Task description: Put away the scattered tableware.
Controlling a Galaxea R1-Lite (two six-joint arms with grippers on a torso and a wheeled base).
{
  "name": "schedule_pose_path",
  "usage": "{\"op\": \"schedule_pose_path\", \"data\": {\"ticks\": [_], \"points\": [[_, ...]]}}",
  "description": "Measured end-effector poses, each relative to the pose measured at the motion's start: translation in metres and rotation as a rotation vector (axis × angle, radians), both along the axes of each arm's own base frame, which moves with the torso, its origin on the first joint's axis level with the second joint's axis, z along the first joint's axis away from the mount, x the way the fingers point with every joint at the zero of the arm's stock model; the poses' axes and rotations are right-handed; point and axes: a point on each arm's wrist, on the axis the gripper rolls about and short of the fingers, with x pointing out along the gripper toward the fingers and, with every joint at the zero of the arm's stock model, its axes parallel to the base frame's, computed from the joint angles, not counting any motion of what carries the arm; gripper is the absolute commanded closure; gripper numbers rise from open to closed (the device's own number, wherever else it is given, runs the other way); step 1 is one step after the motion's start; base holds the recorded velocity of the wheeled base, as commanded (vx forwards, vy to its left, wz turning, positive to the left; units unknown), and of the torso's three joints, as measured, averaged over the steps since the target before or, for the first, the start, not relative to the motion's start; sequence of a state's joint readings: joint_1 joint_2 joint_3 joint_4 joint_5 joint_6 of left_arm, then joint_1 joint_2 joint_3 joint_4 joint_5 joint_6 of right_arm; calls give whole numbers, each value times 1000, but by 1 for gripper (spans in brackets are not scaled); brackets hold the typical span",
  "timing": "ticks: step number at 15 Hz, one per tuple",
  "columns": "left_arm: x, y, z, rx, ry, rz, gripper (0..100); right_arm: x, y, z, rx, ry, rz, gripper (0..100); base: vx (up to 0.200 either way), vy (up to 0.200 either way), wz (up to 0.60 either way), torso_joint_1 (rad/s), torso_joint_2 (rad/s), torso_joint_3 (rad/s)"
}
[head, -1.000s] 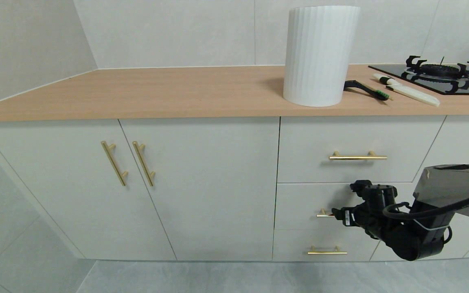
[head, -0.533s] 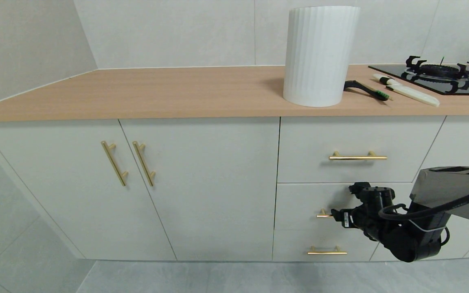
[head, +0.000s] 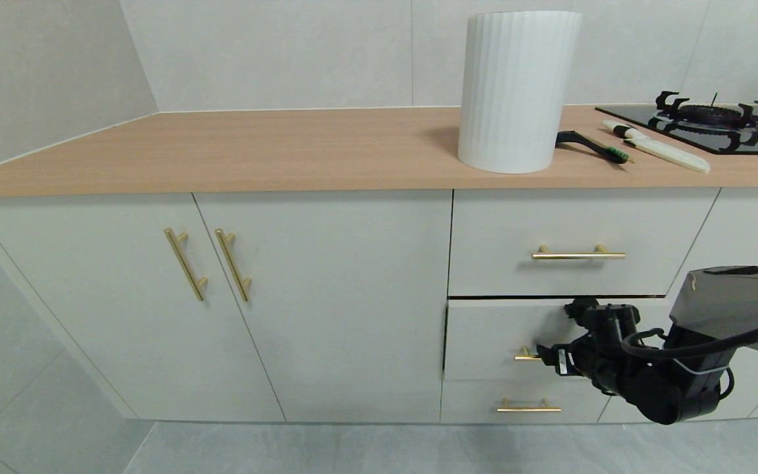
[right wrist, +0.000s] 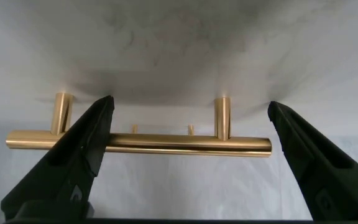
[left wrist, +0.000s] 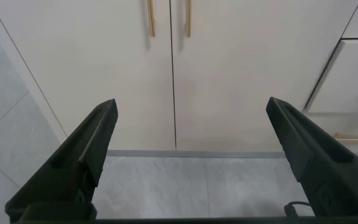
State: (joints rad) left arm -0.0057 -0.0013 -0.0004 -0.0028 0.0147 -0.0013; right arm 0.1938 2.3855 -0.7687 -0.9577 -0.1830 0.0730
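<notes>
A white knife (head: pixel 672 155), I think, lies upper right on the countertop (head: pixel 254 148) beside a black brush (head: pixel 593 145). Right gripper (right wrist: pixel 189 106) is spread at the gold handle (right wrist: pixel 166 144) of the ajar drawer (head: pixel 491 336); left gripper (left wrist: pixel 191 102) spread too

Pale tiled walls (head: pixel 274 52), grey tile floor (head: pixel 287 447), wooden countertop (head: pixel 254 151) over white brass-handled cabinets (head: pixel 326 303).

Head camera overlooks the cabinet front (head: pixel 326 296); the right wrist camera (very near) faces its drawer handle (right wrist: pixel 166 145).
</notes>
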Motion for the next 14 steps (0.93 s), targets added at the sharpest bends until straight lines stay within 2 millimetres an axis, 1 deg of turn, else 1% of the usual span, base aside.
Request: {"op": "schedule_pose_path", "data": {"ticks": [2, 4, 5, 7, 10, 12, 14], "points": [[0, 0, 0, 0, 0, 0, 0, -12, 0, 9, -15, 89, 10, 0, 0, 0, 0, 0, 0, 0], [0, 0, 0, 0, 0, 0, 0, -25, 0, 29, -29, 162, 29, 0, 0, 0, 0, 0, 0, 0], [0, 0, 0, 0, 0, 0, 0, -31, 2, 43, -28, 175, 40, 0, 0, 0, 0, 0, 0, 0], [0, 0, 0, 0, 0, 1, 0, -42, 7, 77, -21, 143, 65, 0, 0, 0, 0, 0, 0, 0], [0, 0, 0, 0, 1, 0, 0, -57, 15, 118, 0, 55, 92, 0, 0, 0, 0, 0, 0, 0], [0, 0, 0, 0, 0, 0, 0, -60, 19, 137, 17, -28, 90, 0, 0, 0, 0, 0, 0, 0], [0, 0, 0, 0, 0, 0, 0, -58, 20, 145, 37, -95, 85, 0, 0, 0, 0, 0, 0, 0]]}}
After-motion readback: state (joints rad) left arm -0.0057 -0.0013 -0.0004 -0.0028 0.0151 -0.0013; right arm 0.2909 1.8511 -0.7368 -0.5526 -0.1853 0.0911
